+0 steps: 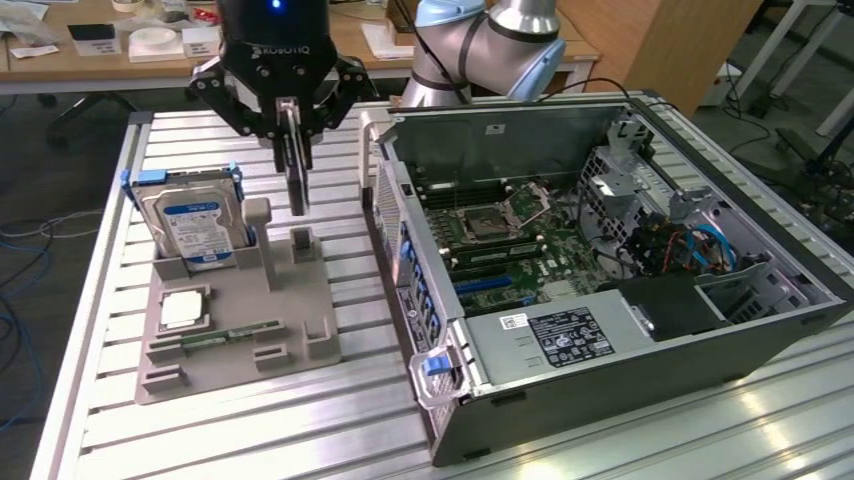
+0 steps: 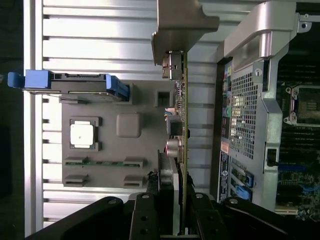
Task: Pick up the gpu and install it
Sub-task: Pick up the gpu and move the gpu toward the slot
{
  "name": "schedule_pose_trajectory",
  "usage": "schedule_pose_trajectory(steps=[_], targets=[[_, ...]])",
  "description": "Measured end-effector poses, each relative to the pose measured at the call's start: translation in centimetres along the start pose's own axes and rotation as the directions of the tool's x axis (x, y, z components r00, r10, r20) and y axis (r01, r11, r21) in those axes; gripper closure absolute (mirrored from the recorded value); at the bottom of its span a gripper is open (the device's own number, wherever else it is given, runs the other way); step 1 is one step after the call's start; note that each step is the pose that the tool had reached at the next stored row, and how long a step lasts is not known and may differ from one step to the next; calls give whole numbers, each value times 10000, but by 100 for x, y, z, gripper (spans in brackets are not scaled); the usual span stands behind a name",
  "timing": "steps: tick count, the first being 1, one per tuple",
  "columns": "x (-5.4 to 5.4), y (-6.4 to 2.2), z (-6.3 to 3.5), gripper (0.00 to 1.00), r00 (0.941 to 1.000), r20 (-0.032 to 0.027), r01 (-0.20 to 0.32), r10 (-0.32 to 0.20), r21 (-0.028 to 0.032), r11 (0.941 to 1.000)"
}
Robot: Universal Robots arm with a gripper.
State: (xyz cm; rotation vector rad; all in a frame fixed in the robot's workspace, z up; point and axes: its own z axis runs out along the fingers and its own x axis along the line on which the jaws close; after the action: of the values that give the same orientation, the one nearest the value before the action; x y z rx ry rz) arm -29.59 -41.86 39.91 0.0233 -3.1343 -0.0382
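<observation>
Slatted metal bench point(image 1: 107, 330) in office room, wooden desk point(image 1: 94, 66) far behind. Over grey holder tray point(image 1: 314, 330), on the exterior view's left of open computer case point(image 1: 507, 135): gpu point(image 1: 296, 185), hanging edge-on, metal bracket away from claw point(image 1: 292, 125). Clamped narrowly on its board edge by claw. Likely light and stiff, yet fragile; safest held at bare board edge, not on small components. Readable: "ROBOTIQ" on claw body. Hard drive point(image 1: 196, 228) label not legible.

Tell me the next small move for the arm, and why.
Probably a further small lift straight up, before any sideways carry toward the open computer case on the exterior view's right: the gripper is shut on the gpu, which hangs edge-on, apparently clear above the gray holder.
</observation>
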Motion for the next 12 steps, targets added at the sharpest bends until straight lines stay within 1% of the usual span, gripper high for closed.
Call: schedule_pose_trajectory(steps=[8,12], targets=[[1,3,-130,72,10000,1,0,0,-9,10000],[1,4,-178,72,10000,1,-1,1,-16,10000]])
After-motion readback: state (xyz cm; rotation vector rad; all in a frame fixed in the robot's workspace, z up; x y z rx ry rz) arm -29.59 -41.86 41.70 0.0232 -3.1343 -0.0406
